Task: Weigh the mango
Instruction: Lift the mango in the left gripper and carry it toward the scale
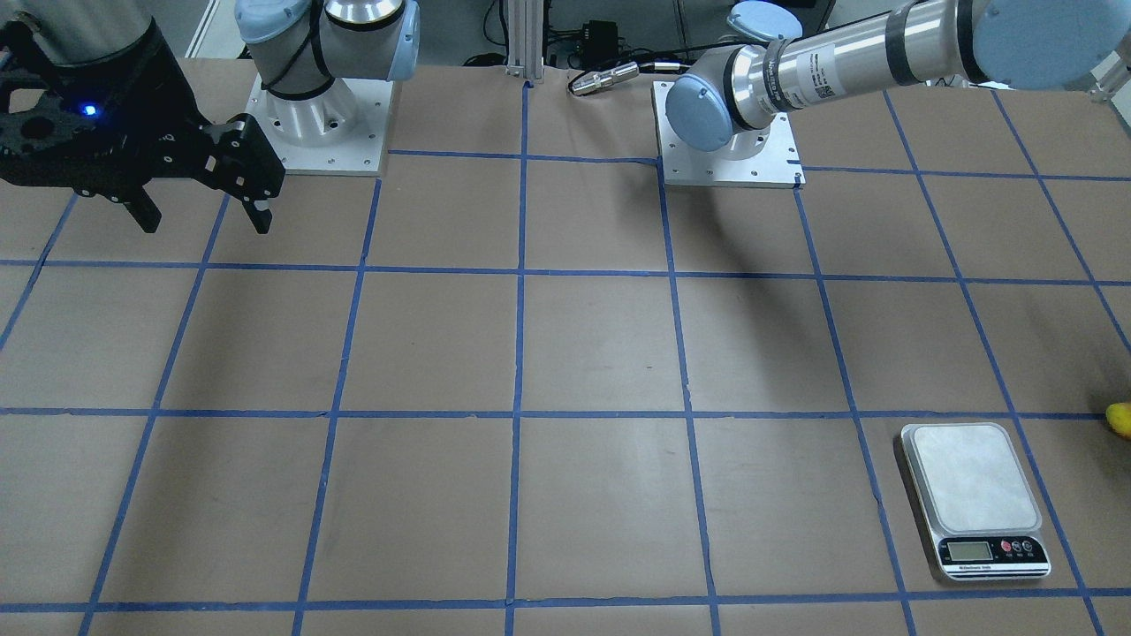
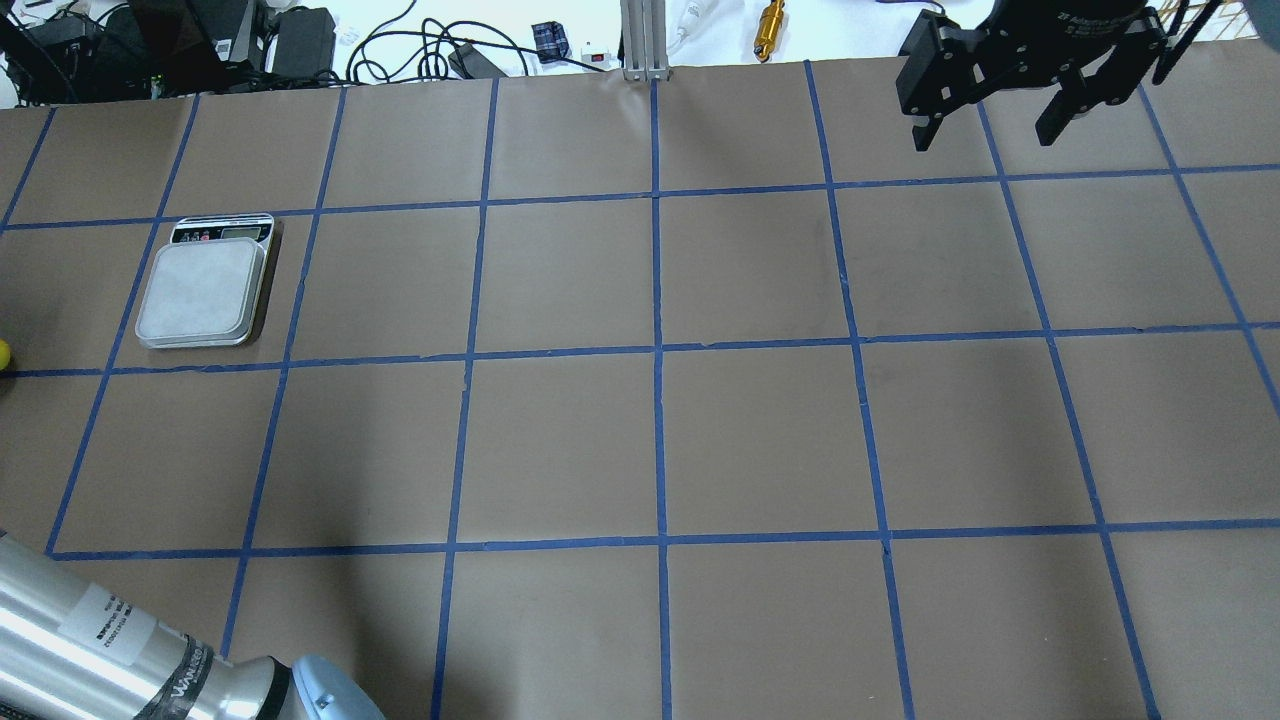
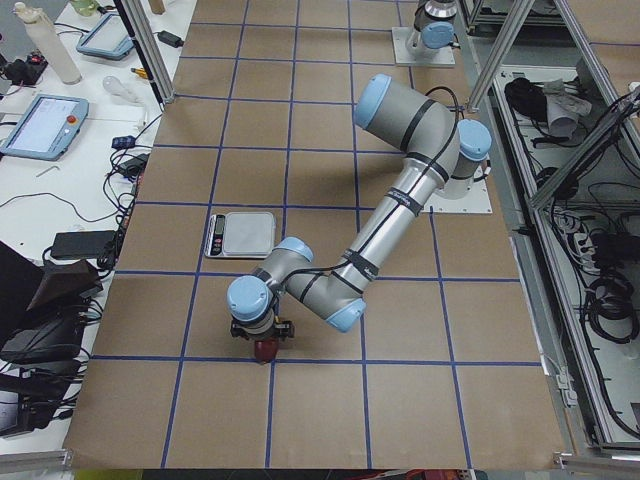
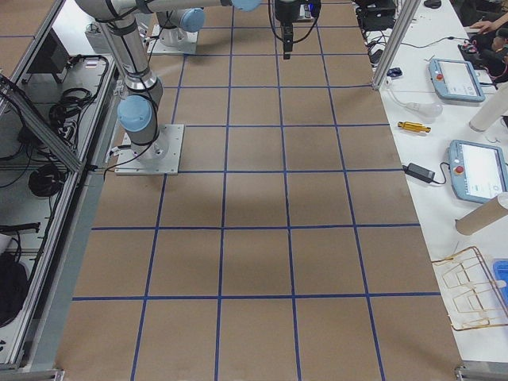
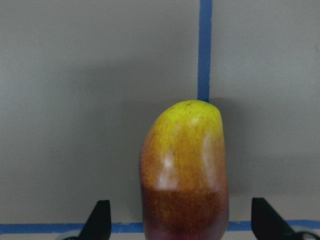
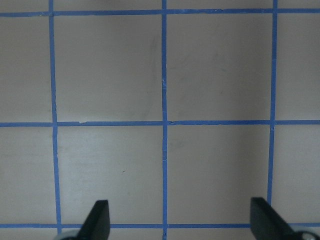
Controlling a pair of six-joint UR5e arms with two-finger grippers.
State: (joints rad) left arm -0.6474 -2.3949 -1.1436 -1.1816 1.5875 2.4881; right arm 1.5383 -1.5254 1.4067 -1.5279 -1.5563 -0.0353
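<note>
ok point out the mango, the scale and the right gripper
mango (image 5: 185, 165): left wrist view, middle of its skin
scale (image 2: 203, 292): overhead view, centre of its plate
right gripper (image 2: 982, 140): overhead view, midway between its fingertips

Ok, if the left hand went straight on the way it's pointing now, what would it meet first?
Most likely the mango: the left hand points down at the table, with it lying between its open fingers. The remaining gap is unclear.

A table (image 2: 560, 440) is covered in brown paper and divided into squares by blue tape lines (image 2: 657, 300). At its far edge, an aluminium post (image 2: 640, 40) and a brass-coloured cylinder (image 2: 771, 16) are seen. On a white side bench (image 4: 440, 230), a blue-edged screen pendant (image 4: 478, 171) and a wire basket (image 4: 468, 287) are laid.
</note>
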